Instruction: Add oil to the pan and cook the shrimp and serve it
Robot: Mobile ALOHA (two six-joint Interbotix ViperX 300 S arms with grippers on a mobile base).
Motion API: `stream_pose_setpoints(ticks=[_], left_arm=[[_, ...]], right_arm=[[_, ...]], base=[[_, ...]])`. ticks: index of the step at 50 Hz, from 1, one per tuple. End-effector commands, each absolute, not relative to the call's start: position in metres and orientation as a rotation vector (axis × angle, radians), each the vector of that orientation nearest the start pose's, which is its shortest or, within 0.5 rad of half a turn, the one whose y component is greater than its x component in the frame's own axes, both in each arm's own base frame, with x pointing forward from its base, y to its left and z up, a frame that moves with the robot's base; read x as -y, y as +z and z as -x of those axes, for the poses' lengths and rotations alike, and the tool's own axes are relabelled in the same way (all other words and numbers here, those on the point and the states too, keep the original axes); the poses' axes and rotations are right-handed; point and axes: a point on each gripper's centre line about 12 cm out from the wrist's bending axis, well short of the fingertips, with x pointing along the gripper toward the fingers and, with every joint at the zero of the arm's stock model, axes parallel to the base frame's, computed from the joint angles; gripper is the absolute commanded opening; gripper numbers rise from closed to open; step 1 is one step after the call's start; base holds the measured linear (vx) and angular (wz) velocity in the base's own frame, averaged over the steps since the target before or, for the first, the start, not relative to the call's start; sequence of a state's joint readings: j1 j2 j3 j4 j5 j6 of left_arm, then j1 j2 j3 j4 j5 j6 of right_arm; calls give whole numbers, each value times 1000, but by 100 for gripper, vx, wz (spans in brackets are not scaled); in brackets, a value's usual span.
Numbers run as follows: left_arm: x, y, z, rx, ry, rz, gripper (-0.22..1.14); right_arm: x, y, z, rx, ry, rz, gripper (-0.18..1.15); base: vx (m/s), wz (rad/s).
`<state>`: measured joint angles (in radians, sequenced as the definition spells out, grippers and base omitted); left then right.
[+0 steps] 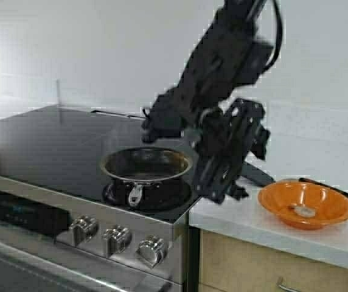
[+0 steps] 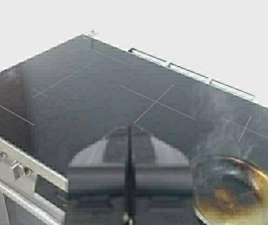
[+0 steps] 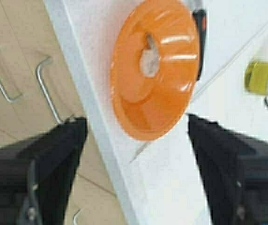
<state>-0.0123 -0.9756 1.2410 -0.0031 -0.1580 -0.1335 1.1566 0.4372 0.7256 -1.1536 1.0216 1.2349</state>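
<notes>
The pan (image 1: 186, 164) sits on the stove's front right burner, with no food showing inside. The left wrist view shows brownish film in the pan (image 2: 232, 159) and smoke rising from it. The shrimp (image 1: 303, 211) (image 3: 149, 61) lies in an orange bowl (image 1: 332, 204) (image 3: 162, 103) on the white counter to the right. My right gripper (image 1: 226, 191) (image 3: 136, 122) hangs open over the counter edge between pan and bowl, holding nothing. The oil (image 3: 260, 77) stands farther back on the counter. My left gripper (image 2: 129, 129) is shut and empty, above the cooktop to the left of the pan.
A black-handled utensil (image 1: 326, 185) (image 3: 200, 42) lies behind the orange bowl. Stove knobs (image 1: 118, 238) line the front panel below the pan. Cabinet handles (image 3: 47, 93) sit under the counter. The black glass cooktop (image 2: 101, 93) stretches to the left and back.
</notes>
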Motion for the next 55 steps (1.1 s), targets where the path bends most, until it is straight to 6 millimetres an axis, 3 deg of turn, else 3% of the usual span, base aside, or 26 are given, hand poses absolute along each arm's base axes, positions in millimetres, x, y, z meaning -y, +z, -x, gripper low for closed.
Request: stream_pose_setpoints(ticks=[1, 12, 24, 37, 55], left_arm=[[2, 259, -194, -91, -6, 139, 3], [2, 258, -194, -93, -4, 140, 3], [2, 257, -193, -97, -4, 142, 3], [2, 256, -193, -99, -5, 142, 3], [2, 255, -193, -102, -3, 142, 3]], right_arm=[[-224, 15, -201, -878, -28, 1132, 96], [-208, -16, -213, -888, -103, 1128, 96], [-181, -32, -239, -893, -166, 1120, 96], [-176, -47, -264, -897, -136, 1088, 91], [-167, -65, -277, -952, -126, 1060, 73]], base=[[0, 0], [0, 0], [0, 0], [0, 0], [0, 0]])
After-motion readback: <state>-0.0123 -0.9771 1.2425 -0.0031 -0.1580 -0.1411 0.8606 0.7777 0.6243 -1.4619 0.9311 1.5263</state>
